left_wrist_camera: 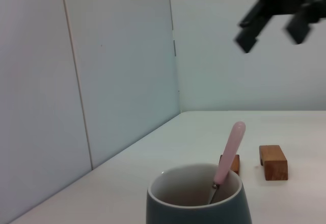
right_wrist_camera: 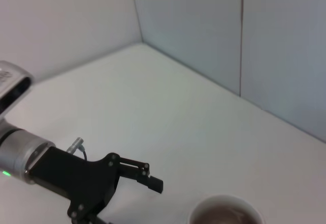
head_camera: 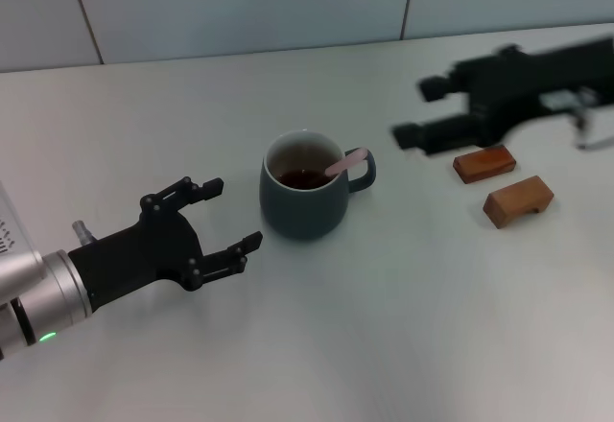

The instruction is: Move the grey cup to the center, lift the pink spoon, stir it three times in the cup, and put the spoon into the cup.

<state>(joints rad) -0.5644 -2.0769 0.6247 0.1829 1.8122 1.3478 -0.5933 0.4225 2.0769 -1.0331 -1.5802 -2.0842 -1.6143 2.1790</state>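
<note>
The grey cup [head_camera: 305,197] stands upright near the middle of the table, its handle toward the right, dark liquid inside. The pink spoon [head_camera: 347,163] rests in it, its pink handle leaning over the rim by the handle. In the left wrist view the cup [left_wrist_camera: 198,201] and the spoon [left_wrist_camera: 228,152] are close ahead. My left gripper [head_camera: 230,216] is open and empty, a short way left of the cup. My right gripper [head_camera: 419,110] is open and empty, up right of the cup and apart from it. The right wrist view shows the cup's rim [right_wrist_camera: 226,214].
Two wooden blocks lie on the table to the right, a darker one [head_camera: 484,163] and a lighter one [head_camera: 518,199], just below my right arm. They also show in the left wrist view [left_wrist_camera: 273,162]. A pale panelled wall runs along the back.
</note>
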